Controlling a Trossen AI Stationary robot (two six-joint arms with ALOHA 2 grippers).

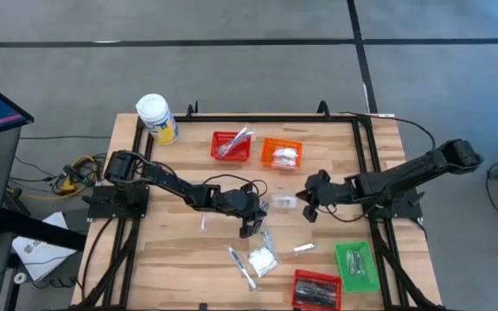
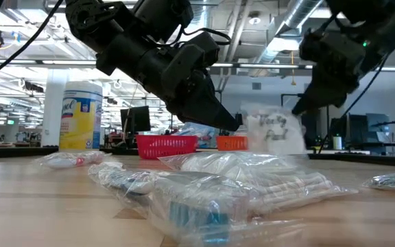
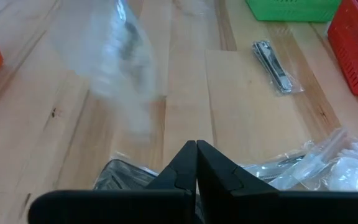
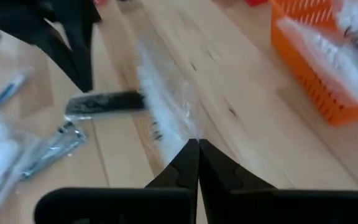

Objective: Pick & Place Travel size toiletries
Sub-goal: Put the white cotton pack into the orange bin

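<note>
On the wooden desk (image 1: 171, 250), my left claw (image 1: 251, 226) stays out of it, clenched on nothing beside the heap of wrapped toiletries (image 1: 262, 259). My right claw (image 1: 308, 206) pinches a clear packet (image 1: 284, 202), lifted near the orange basket (image 1: 281, 154).

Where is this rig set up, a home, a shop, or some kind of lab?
Probably a lab or open-plan workspace: beyond the wooden table the low view shows exposed ceiling ducts, strip lights and rows of desks with monitors. From above, grey floor marked with dark tape lines.
</note>
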